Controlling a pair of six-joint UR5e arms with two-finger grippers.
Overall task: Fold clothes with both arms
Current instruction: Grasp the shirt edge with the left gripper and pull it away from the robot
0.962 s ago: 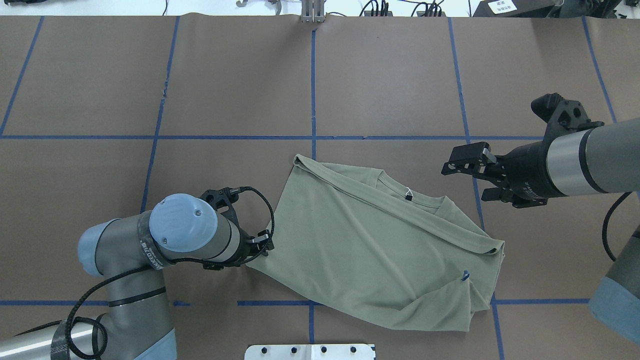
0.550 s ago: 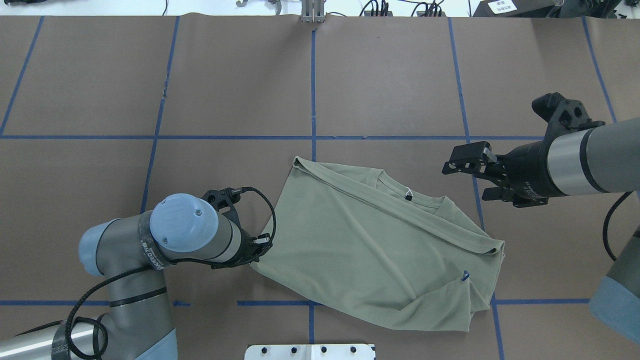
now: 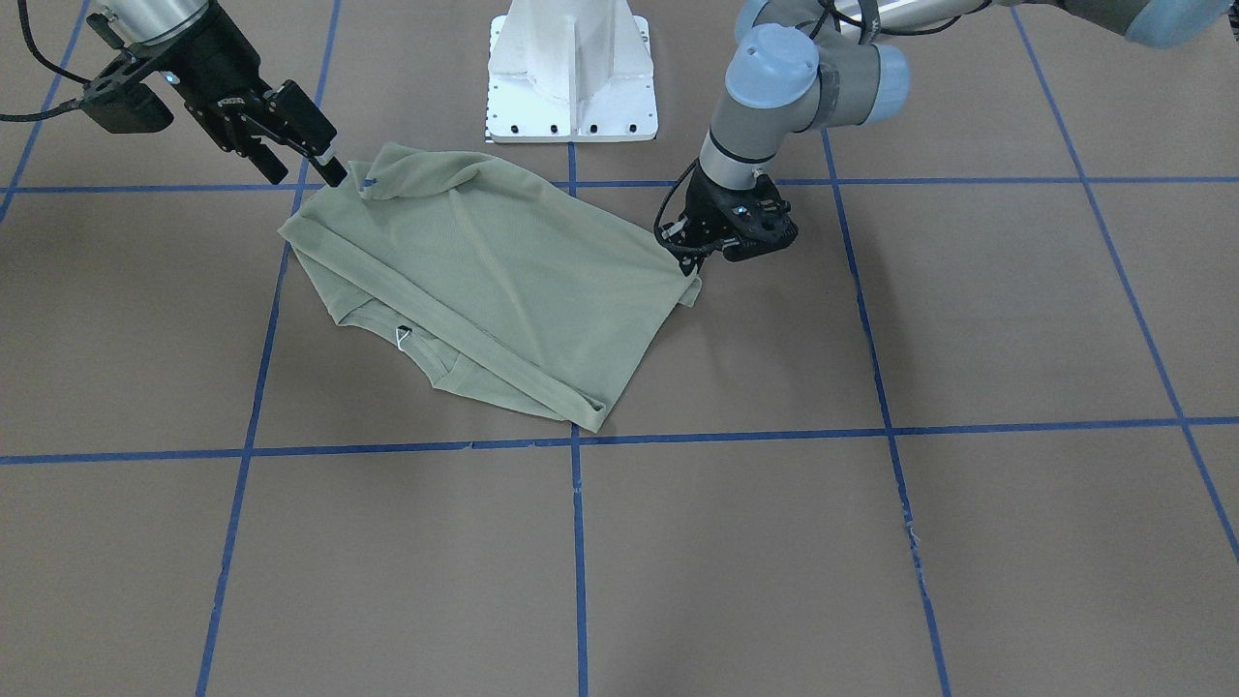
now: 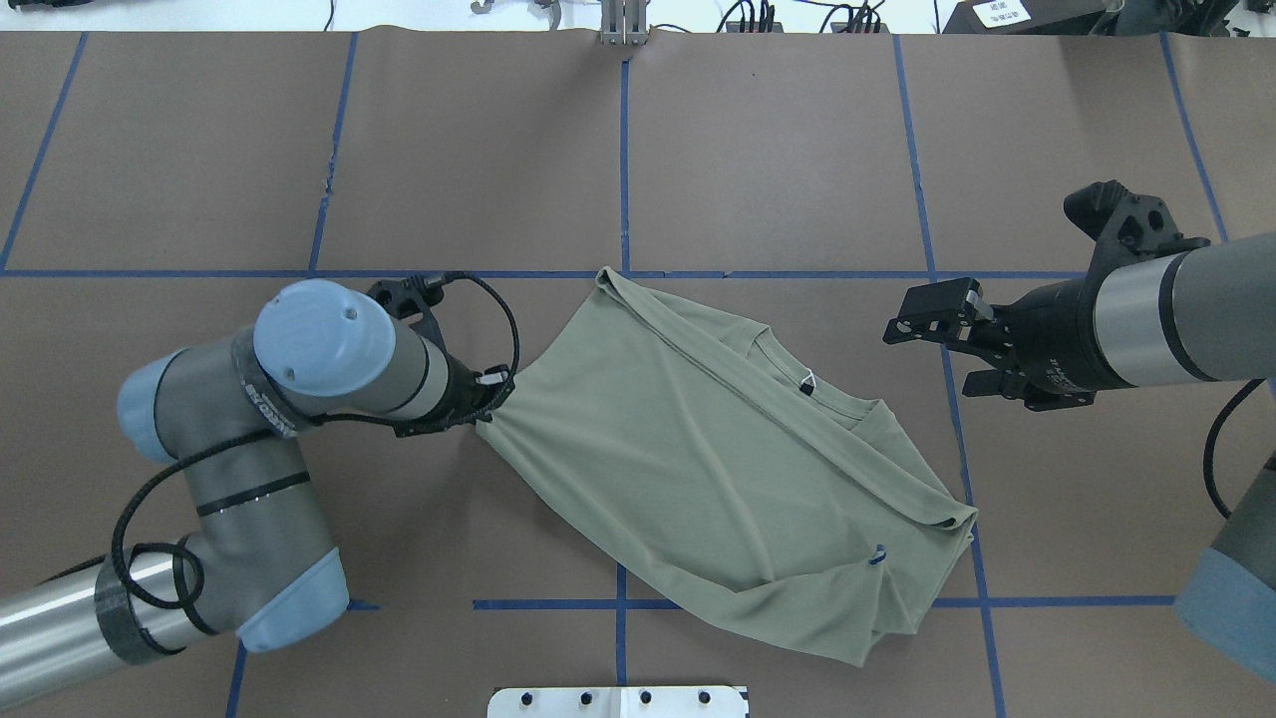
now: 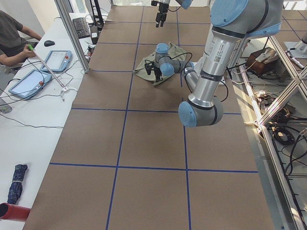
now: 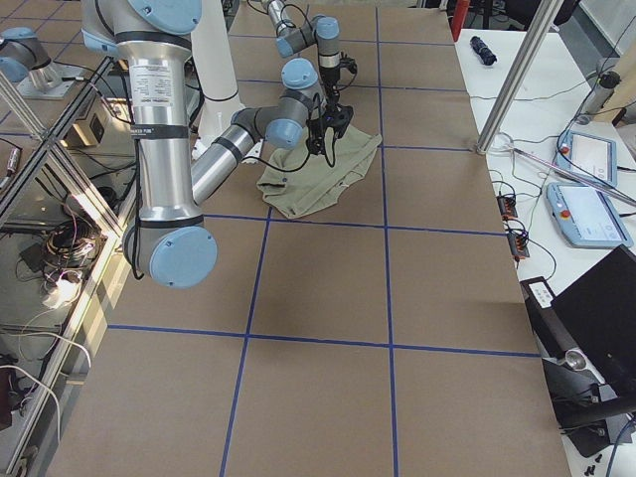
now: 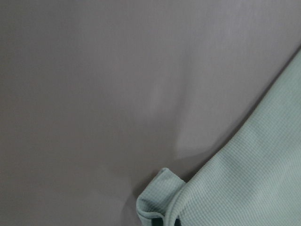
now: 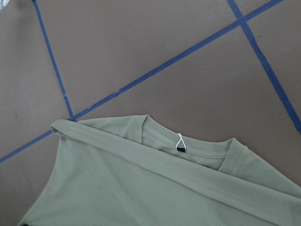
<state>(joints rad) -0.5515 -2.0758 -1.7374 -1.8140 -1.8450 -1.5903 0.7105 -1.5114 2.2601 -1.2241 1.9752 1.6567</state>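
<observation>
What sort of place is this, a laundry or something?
Probably a robotics lab: a left arm and right arm flank a green shirt on a table gridded with blue tape; a person sits by tablets.

The left arm (image 4: 249, 499) and right arm (image 4: 1211, 299) are silver-grey tubes with darker grey joint housings; rounded light blue caps (image 4: 319, 334) with small screws close the joints; black bands carry white lettering (image 4: 269, 424); a black cable (image 4: 510, 334) loops by the black left end effector (image 4: 490, 397); the right end effector (image 4: 932, 354) is black, angular and two-fingered.
</observation>
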